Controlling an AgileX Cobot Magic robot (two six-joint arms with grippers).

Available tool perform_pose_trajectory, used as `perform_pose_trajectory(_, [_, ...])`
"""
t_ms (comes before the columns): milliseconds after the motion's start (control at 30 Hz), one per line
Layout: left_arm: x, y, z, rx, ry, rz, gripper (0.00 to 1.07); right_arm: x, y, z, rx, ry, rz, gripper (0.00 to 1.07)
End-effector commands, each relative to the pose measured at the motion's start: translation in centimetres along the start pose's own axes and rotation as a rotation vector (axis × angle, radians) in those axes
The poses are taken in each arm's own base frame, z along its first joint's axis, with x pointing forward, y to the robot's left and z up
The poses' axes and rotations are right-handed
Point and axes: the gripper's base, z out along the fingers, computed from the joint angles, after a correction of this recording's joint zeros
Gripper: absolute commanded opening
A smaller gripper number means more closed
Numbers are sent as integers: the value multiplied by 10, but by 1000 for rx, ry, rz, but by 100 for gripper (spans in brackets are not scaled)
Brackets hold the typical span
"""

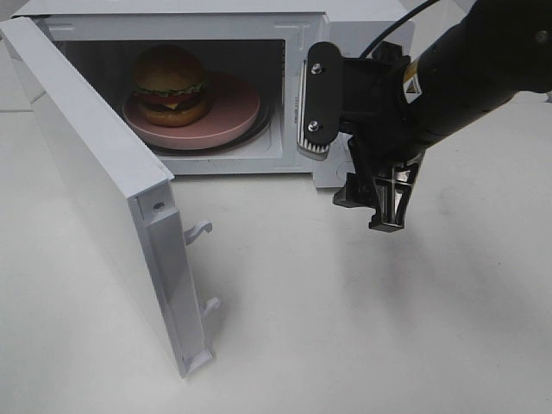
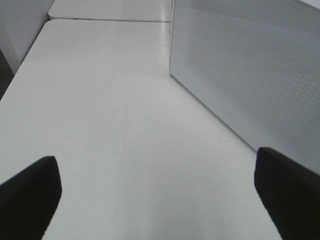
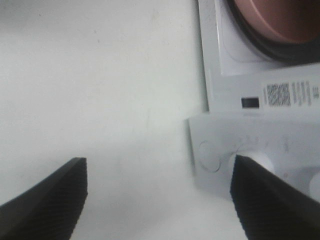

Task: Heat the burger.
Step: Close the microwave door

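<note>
The burger (image 1: pixel 170 84), with a glossy brown bun, lettuce and a dark patty, sits on the left part of a round pink plate (image 1: pixel 233 108) inside the open microwave (image 1: pixel 172 21). My right gripper (image 1: pixel 373 205) hangs in front of the microwave's right side, fingers pointing down at the table, open and empty. In the right wrist view the right gripper (image 3: pixel 158 165) has bare table between its fingers, with the plate's rim (image 3: pixel 280 15) beyond. My left gripper (image 2: pixel 156 165) is open and empty; it is out of the high view.
The microwave door (image 1: pixel 95 172) stands swung out toward the front left, latch hooks (image 1: pixel 200 229) sticking out. Its perforated outer face (image 2: pixel 250 75) lies just beside the left gripper. The control panel with knobs (image 3: pixel 250 160) is under the right gripper's far finger. A white table (image 1: pixel 345 328) spreads in front.
</note>
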Motion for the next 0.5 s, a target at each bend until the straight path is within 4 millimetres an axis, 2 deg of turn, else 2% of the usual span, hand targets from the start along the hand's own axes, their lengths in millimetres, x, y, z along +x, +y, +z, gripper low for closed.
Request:
perform_pose_trajectory(33, [2, 0, -2, 6, -15, 4, 98, 9, 4, -13, -30, 70, 199, 76])
perform_pose_trajectory(67, [2, 0, -2, 6, -15, 4, 98, 14, 6, -20, -39, 116, 303, 76])
perform_pose_trajectory(167, [2, 0, -2, 6, -15, 4, 98, 16, 7, -25, -43, 138, 376, 76])
perform_pose_trajectory(233, [2, 0, -2, 6, -15, 4, 98, 23, 8, -46, -14, 178, 613, 76])
perform_pose_trajectory(333, [2, 0, -2, 6, -15, 4, 98, 26, 9, -53, -7, 191, 658, 76])
perform_pose_trajectory(400, [2, 0, -2, 6, -15, 4, 98, 33, 14, -74, -6, 231, 772, 76])
perform_pose_trajectory(433, [2, 0, -2, 6, -15, 4, 98, 33, 14, -74, -6, 231, 772, 76])
perform_pose_trajectory(500, [2, 0, -2, 6, -15, 4, 98, 38, 19, -92, -18, 244, 825, 76])
